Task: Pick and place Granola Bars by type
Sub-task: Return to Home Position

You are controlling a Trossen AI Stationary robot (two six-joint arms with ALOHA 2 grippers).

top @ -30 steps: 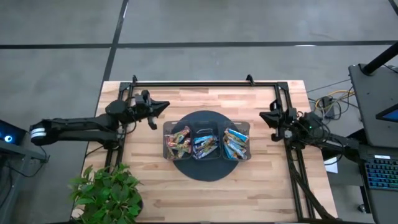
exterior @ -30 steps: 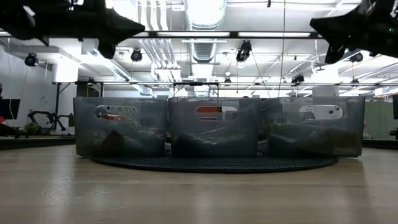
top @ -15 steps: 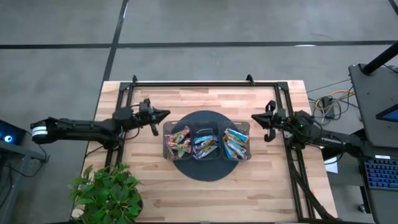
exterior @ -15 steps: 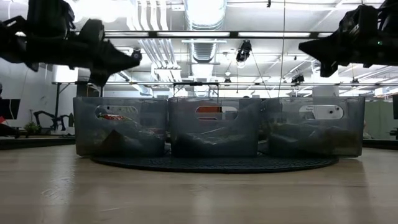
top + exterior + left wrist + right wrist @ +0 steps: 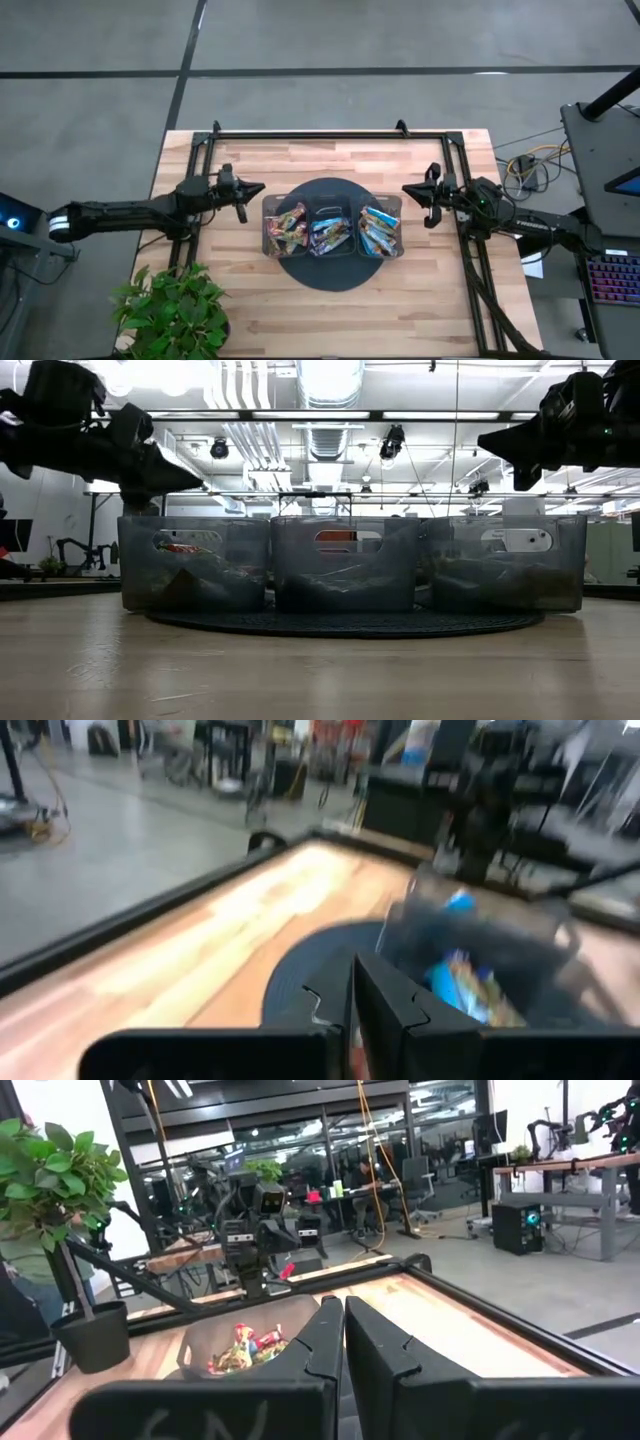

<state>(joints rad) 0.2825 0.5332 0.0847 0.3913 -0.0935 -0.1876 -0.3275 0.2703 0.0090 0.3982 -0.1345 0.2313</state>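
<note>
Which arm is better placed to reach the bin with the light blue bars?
Right. The right gripper hovers beside that bin; the left gripper is at the row's opposite end.

A robotics lab: exposed ceiling ducts (image 5: 327, 385), workbenches (image 5: 570, 1168), concrete floor (image 5: 320, 40).

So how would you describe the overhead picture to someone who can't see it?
Seen from above, three separate bins of granola bars, sorted by colour, sit on a round mat on the wooden table. The left gripper and right gripper hover at either side of them, holding nothing.
</note>
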